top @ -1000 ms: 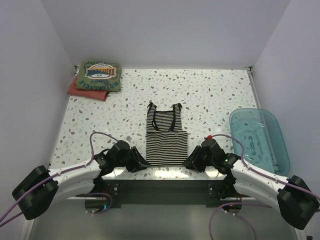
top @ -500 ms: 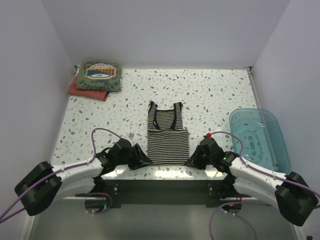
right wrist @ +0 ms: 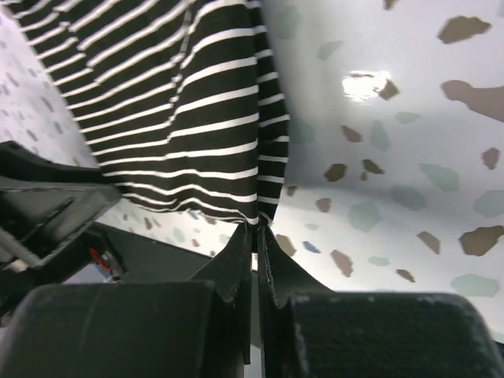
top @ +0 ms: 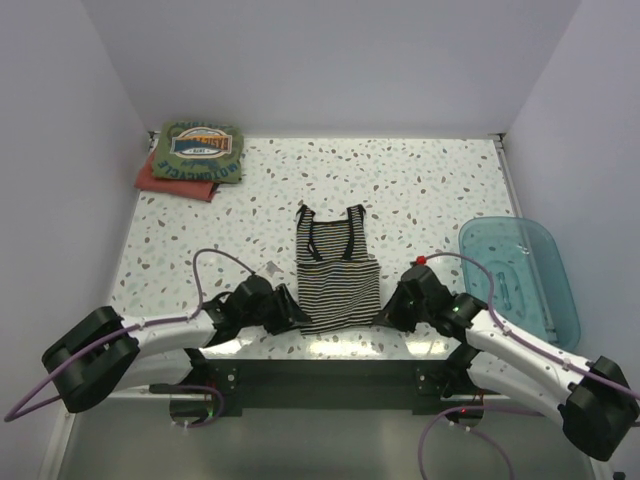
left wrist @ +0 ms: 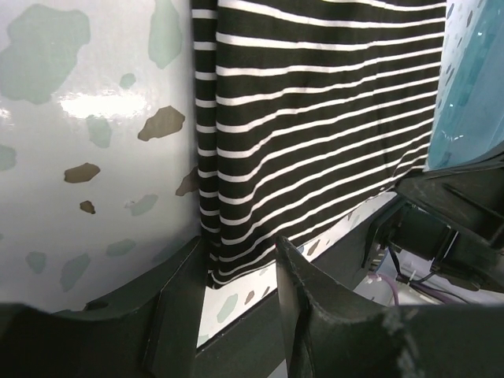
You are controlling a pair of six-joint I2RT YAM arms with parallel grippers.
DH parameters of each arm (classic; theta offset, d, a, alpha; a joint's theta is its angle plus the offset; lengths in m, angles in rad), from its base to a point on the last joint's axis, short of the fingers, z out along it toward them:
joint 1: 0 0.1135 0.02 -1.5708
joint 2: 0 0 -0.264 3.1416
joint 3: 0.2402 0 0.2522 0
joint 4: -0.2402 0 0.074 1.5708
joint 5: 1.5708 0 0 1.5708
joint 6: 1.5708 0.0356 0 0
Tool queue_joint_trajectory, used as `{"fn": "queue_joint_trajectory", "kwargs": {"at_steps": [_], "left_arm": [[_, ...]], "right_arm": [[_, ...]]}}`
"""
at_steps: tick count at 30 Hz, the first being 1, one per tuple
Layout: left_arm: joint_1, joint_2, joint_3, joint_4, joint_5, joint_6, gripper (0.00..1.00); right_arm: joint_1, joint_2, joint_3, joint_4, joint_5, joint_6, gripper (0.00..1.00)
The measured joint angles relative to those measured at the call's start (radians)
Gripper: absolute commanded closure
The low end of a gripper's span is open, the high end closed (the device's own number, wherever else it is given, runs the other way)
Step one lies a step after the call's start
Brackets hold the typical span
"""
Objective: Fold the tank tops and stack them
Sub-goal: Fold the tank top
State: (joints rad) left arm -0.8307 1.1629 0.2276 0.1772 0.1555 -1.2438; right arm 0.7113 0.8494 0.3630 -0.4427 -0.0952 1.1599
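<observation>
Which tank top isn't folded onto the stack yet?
The black-and-white striped tank top: it lies spread flat with its straps showing. The olive graphic top sits folded on a red one at the far left.

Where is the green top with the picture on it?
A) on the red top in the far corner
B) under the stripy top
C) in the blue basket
A: the green top lies folded on the red top in the far left corner, well apart from the stripy top.
</observation>
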Motion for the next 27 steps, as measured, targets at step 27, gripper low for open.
{"fn": "queue_joint_trajectory", "kwargs": {"at_steps": [27], "left_arm": [[-0.208, -0.019, -0.025, 0.013, -0.096, -0.091, 0.64]], "right_arm": [[0.016, -0.021, 0.071, -0.103, 0.014, 0.002, 1.0]]}}
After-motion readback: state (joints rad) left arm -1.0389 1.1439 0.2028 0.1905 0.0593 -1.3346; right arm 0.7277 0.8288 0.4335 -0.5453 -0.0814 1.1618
